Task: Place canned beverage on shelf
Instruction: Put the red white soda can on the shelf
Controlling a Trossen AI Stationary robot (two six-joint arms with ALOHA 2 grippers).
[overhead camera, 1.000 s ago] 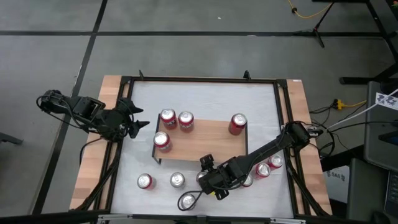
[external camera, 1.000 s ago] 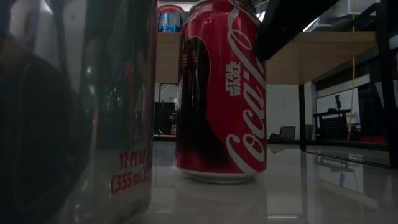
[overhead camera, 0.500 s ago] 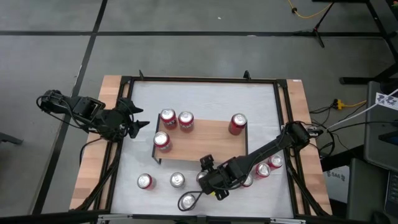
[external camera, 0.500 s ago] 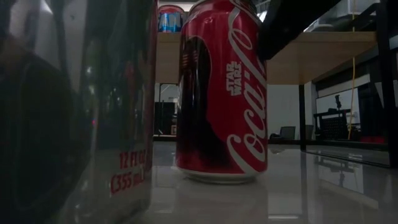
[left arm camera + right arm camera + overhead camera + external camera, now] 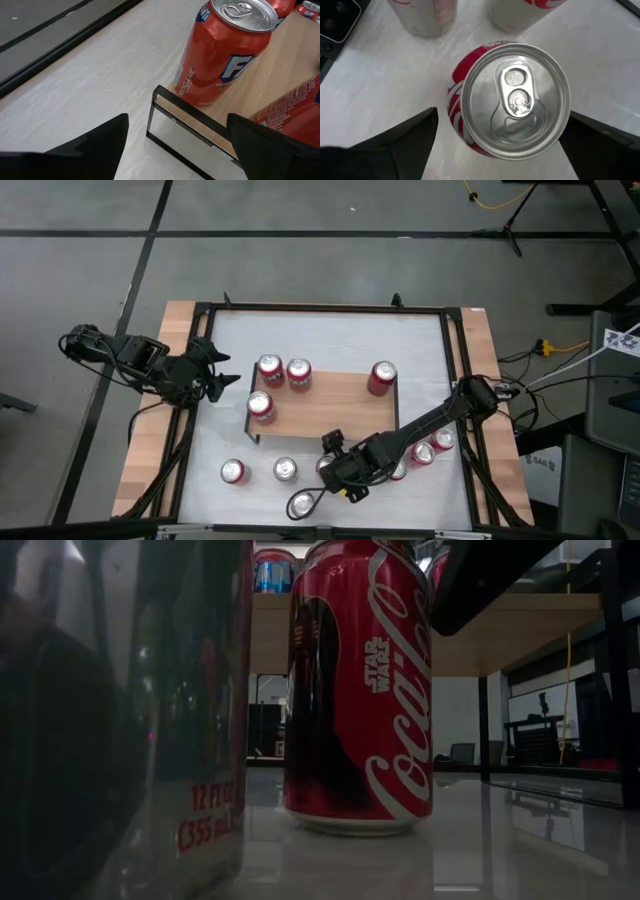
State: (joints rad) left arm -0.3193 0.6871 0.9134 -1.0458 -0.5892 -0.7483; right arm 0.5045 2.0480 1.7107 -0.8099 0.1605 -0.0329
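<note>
**Can under the right tool, not yet lifted**

The right tool (image 5: 505, 145) is spread around a red can (image 5: 512, 100) on the table (image 5: 330, 335). Four cans are already seen on the shelf (image 5: 330, 408); several remain. The left tool (image 5: 222, 367), parted and empty, is parked beside the shelf.

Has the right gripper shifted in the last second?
Yes, slightly. In the low view the dark right arm has drawn away from the upright red can, which stays put. From above, the right gripper looks nearly unchanged beside the shelf.
</note>
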